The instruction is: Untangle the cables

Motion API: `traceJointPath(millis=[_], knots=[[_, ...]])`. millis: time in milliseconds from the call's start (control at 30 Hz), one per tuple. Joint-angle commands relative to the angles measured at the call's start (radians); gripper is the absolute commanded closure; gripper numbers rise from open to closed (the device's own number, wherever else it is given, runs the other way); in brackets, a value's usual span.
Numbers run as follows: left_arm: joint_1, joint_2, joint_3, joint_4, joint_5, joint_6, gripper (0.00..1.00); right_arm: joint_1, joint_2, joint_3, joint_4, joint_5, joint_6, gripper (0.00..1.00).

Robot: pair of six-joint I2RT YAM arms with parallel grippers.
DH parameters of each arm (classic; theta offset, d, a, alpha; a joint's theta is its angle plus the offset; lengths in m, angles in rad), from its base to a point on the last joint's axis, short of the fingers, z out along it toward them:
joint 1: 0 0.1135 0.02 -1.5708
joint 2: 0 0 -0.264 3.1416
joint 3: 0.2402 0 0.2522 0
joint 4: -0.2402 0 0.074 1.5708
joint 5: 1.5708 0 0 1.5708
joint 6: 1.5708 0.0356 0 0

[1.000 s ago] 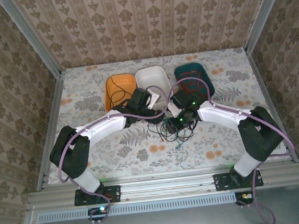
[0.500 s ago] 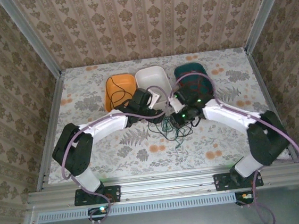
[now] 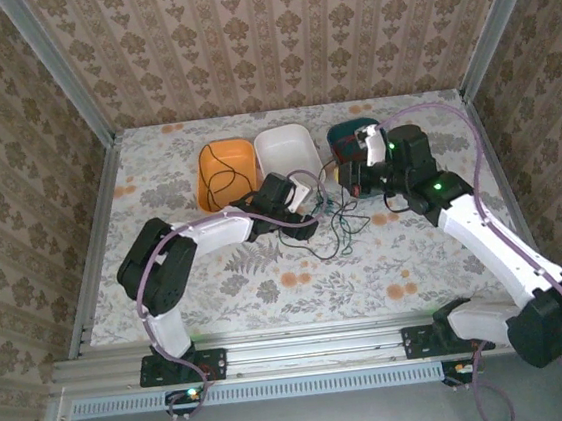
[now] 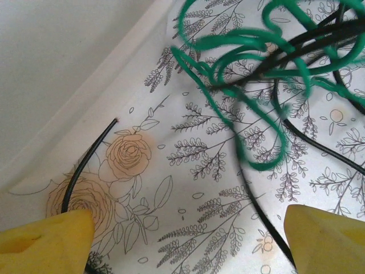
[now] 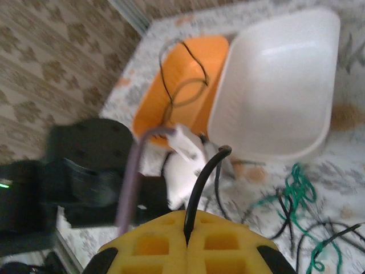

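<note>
The cables (image 3: 335, 227) lie in a loose green and black tangle on the bench (image 3: 268, 282), just in front of the white bin (image 3: 288, 149). The left gripper (image 4: 185, 237) hangs low at that bin's near wall, jaws wide and empty. Right of the white bin, the raised right gripper (image 5: 187, 228) is clamped tight on a black cable (image 5: 201, 182). Left of it, the orange bin (image 3: 231, 160) holds another black loop (image 3: 218, 185).
</note>
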Motion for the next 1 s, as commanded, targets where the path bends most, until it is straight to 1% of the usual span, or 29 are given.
traceJointPath(millis=[0, 200, 433, 467, 500, 567, 600, 633, 700, 767, 867, 967], knots=[[-0.002, 0.021, 0.002, 0.042, 0.010, -0.015, 0.13, -0.011, -0.060, 0.010, 0.110, -0.014, 0.092, 0.99], [-0.002, 0.011, -0.062, 0.072, 0.001, -0.041, 0.14, -0.015, -0.116, 0.024, 0.182, 0.013, 0.127, 0.99], [0.000, -0.085, -0.175, 0.130, 0.014, -0.064, 0.15, -0.016, -0.179, 0.041, 0.348, -0.046, 0.157, 0.99], [-0.001, -0.100, -0.184, 0.134, 0.018, -0.066, 0.15, -0.015, -0.175, 0.052, 0.337, -0.027, 0.141, 0.99], [-0.001, -0.114, -0.191, 0.134, 0.023, -0.066, 0.15, -0.004, -0.163, 0.076, 0.272, 0.024, 0.107, 1.00], [0.000, -0.148, -0.203, 0.136, 0.036, -0.065, 0.14, 0.037, -0.108, 0.163, 0.045, 0.207, -0.023, 1.00], [0.002, -0.167, -0.205, 0.139, 0.044, -0.063, 0.14, 0.047, -0.080, 0.193, -0.033, 0.258, -0.063, 1.00], [0.004, -0.191, -0.205, 0.141, 0.059, -0.063, 0.14, 0.049, -0.051, 0.209, -0.088, 0.274, -0.089, 1.00], [0.012, -0.242, -0.201, 0.153, 0.102, -0.063, 0.13, 0.046, -0.026, 0.200, -0.110, 0.243, -0.099, 1.00], [0.021, -0.289, -0.180, 0.165, 0.149, -0.065, 0.13, 0.046, -0.015, 0.163, -0.070, 0.154, -0.076, 1.00], [0.022, -0.322, -0.119, 0.163, 0.199, -0.061, 0.13, 0.046, -0.005, 0.121, -0.002, 0.043, -0.021, 1.00], [0.022, -0.330, -0.064, 0.168, 0.246, -0.060, 0.13, 0.042, 0.006, 0.110, 0.028, -0.002, 0.018, 1.00]])
